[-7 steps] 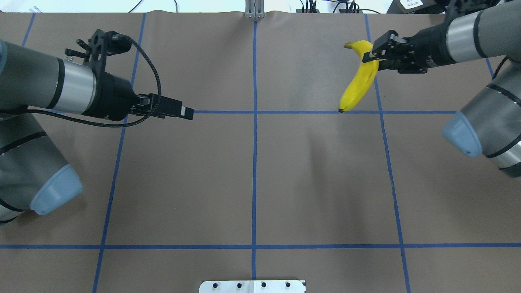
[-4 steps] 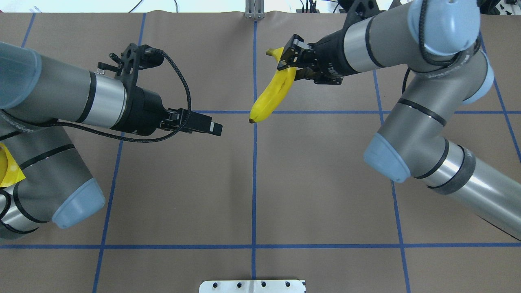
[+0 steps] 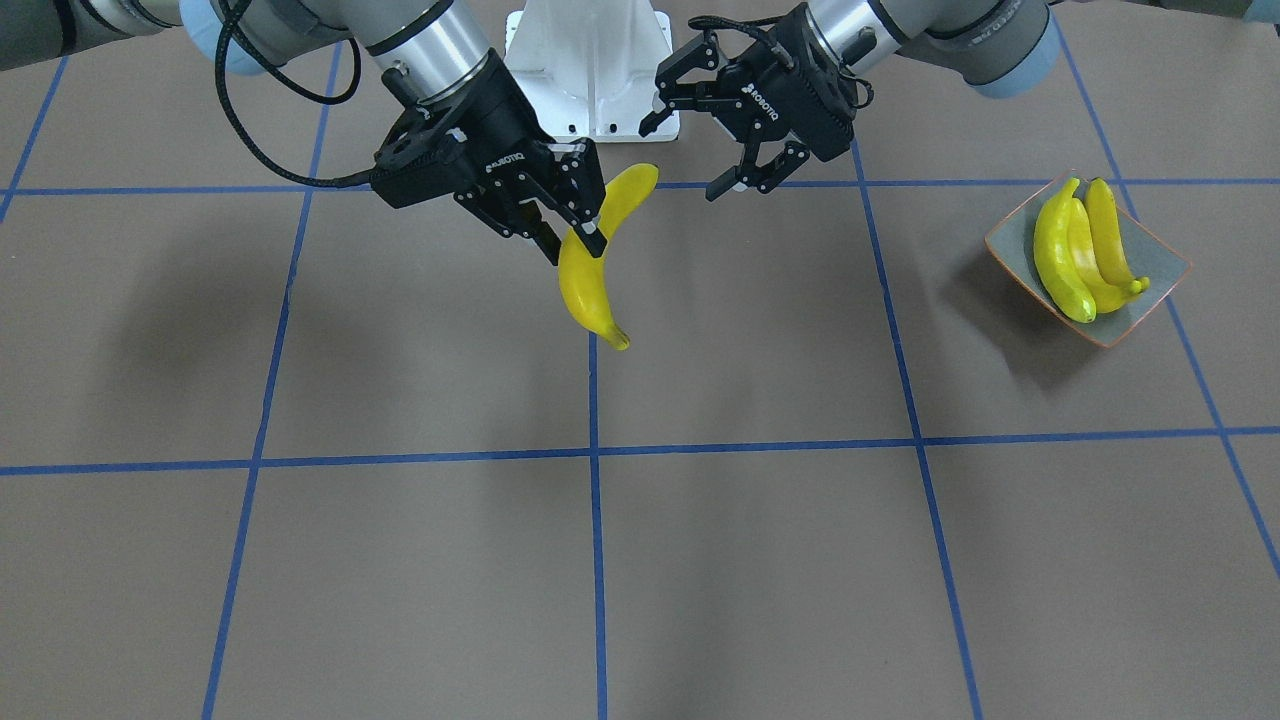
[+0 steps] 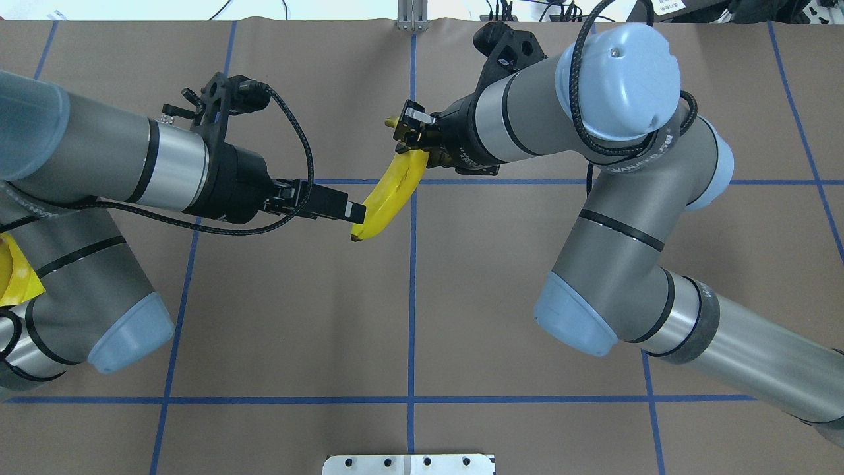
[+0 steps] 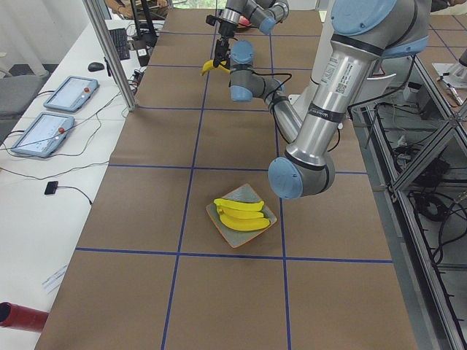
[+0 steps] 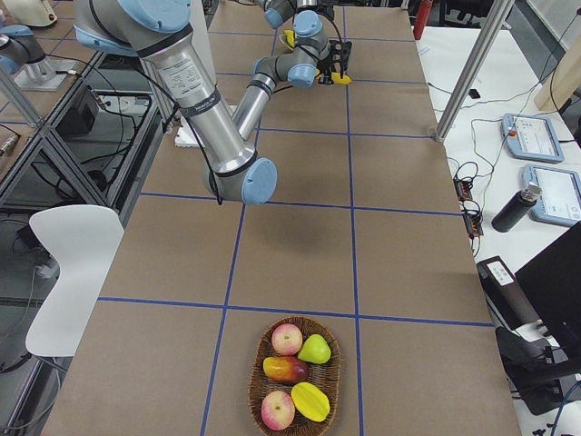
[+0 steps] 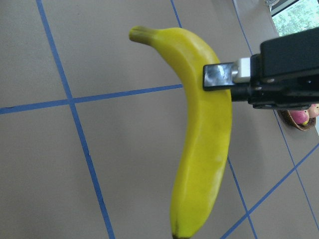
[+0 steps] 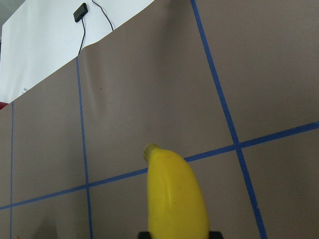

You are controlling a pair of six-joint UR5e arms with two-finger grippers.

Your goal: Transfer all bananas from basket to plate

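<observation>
The right tool (image 3: 578,232) is clamped near one end of a banana (image 3: 588,290) above the desk's middle. The left tool (image 3: 682,158) hovers just beside it, jaws apart. On the plate (image 3: 1165,262) lie three bananas (image 3: 1075,255), and the basket (image 6: 337,371) shows none. This looks like the last banana, probably needing a hand-over and then placing.

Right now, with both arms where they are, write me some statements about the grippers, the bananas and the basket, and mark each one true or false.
1. The right gripper is shut on the held banana. True.
2. The left gripper is also shut on that banana. False: its jaws stand open near the banana's free end.
3. Three bananas lie on the plate. True.
4. The basket holds a banana. False: it holds only other fruit, with no banana among it.
</observation>
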